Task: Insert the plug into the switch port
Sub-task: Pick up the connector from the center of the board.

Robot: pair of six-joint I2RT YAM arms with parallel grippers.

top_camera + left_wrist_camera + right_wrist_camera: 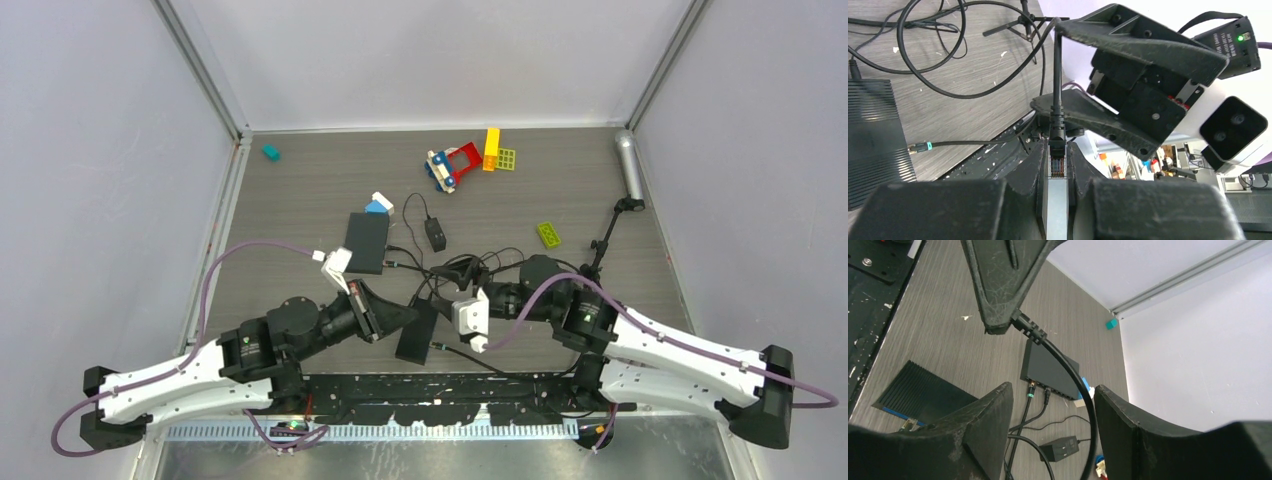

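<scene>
The RJ45 plug [1058, 162] is pinched between the nearly closed fingers of the left end effector [1058, 150], with its clear tip and contacts showing. Its black cable [1055, 75] runs off from the boot toward 12 o'clock in the left wrist view. There it passes through the gap of the right end effector [1050, 389], whose fingers stand wide apart and grip nothing; whether they brush the cable I cannot tell. In the top view the two end effectors meet near the front middle of the bench [300, 200]. The network switch [367, 243] lies flat at about 11 o'clock from them, apart from the plug, with other leads already in its near edge. A black ribbed box [417, 335] lies at 6 o'clock, a power adapter [436, 235] at 12, and toy bricks [470, 160] well beyond at 1 o'clock.
</scene>
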